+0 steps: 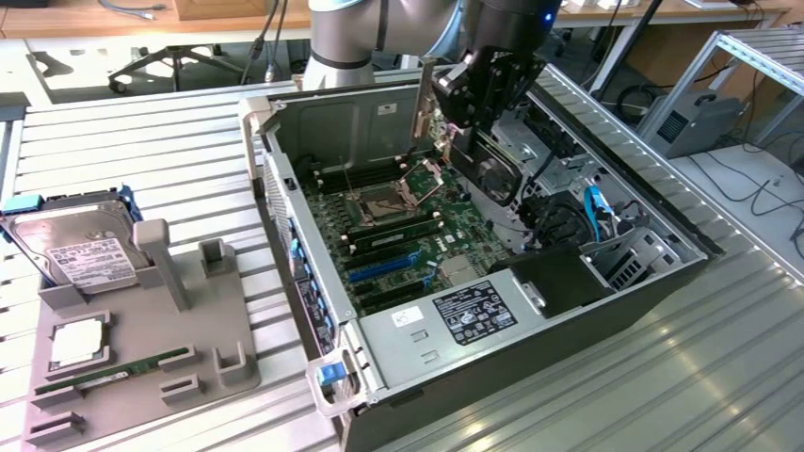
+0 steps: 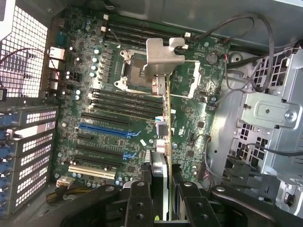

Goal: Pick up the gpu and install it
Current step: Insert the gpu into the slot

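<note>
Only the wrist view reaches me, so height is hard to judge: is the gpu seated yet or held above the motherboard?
Observer: Not seated; the gripper holds the gpu above the motherboard, about level with the open rim of the case.
Operator: What lies outside the case?
Observer: A grey tray at the exterior view's left, carrying a hard drive and a memory stick.
Operator: How does the case lie?
Observer: On its side, open face up, on a slatted metal table.
</note>
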Available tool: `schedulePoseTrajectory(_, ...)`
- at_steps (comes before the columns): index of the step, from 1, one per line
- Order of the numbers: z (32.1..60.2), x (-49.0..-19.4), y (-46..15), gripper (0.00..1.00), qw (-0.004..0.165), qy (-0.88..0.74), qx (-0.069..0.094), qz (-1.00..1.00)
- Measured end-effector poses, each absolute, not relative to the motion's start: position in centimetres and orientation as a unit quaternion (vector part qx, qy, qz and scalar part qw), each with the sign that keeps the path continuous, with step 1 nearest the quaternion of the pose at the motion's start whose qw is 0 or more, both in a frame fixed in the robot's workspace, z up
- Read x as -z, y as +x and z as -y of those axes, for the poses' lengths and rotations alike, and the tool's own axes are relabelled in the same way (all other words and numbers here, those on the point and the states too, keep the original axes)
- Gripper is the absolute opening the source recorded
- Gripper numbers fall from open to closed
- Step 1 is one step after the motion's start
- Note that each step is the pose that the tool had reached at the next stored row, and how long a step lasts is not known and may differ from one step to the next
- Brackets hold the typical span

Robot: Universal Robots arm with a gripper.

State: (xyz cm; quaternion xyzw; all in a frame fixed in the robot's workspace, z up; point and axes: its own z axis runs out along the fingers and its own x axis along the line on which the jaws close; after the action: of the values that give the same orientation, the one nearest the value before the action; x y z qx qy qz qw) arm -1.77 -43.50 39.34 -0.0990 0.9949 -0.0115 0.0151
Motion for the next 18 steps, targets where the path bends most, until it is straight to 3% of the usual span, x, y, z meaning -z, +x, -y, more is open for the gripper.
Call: schedulePoseTrajectory(18,43.5,-39.34,-1.49,0.27,0.016,-0.136,0.011,-0.991)
